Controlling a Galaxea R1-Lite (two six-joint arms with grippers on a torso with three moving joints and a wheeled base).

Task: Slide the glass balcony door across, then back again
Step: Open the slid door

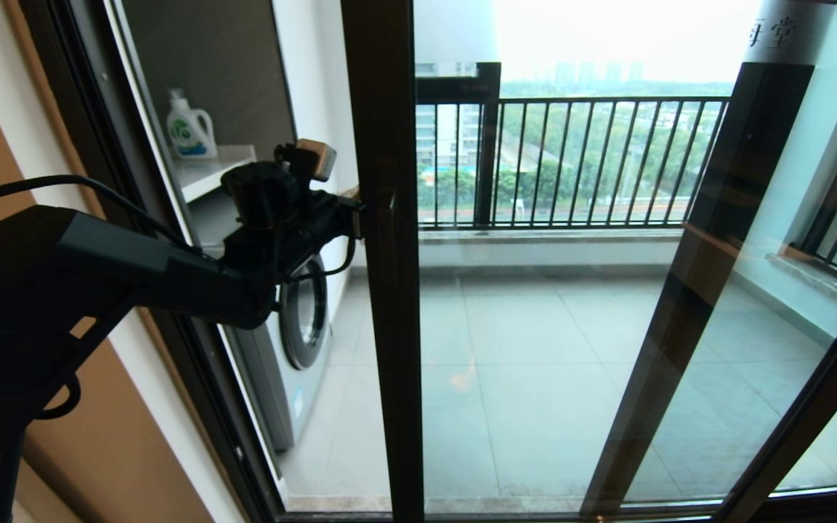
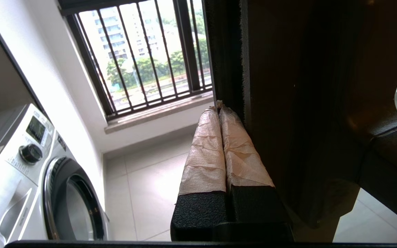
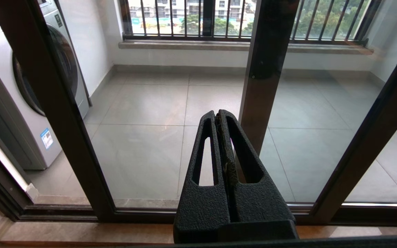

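Note:
The glass balcony door [image 1: 383,327] stands partly slid across, leaving an open gap on its left side. Its dark upright edge [image 2: 288,86] fills much of the right side of the left wrist view. My left gripper [image 1: 355,212] is at mid-height in that gap, shut with nothing between its tape-wrapped fingers [image 2: 205,148], whose side lies against the upright's edge. A dark bar-like handle [image 2: 388,144] juts from the upright beyond the fingers. My right gripper [image 3: 218,113] is out of the head view. It is shut and empty, held low in front of the door's glass [image 3: 143,144].
A white washing machine [image 1: 302,319] stands on the balcony just past the gap, with a detergent bottle [image 1: 189,127] on a shelf above. A second dark-framed panel [image 1: 709,276] overlaps on the right. A barred railing [image 1: 571,160] closes the far side. The fixed door frame [image 1: 171,312] borders the gap.

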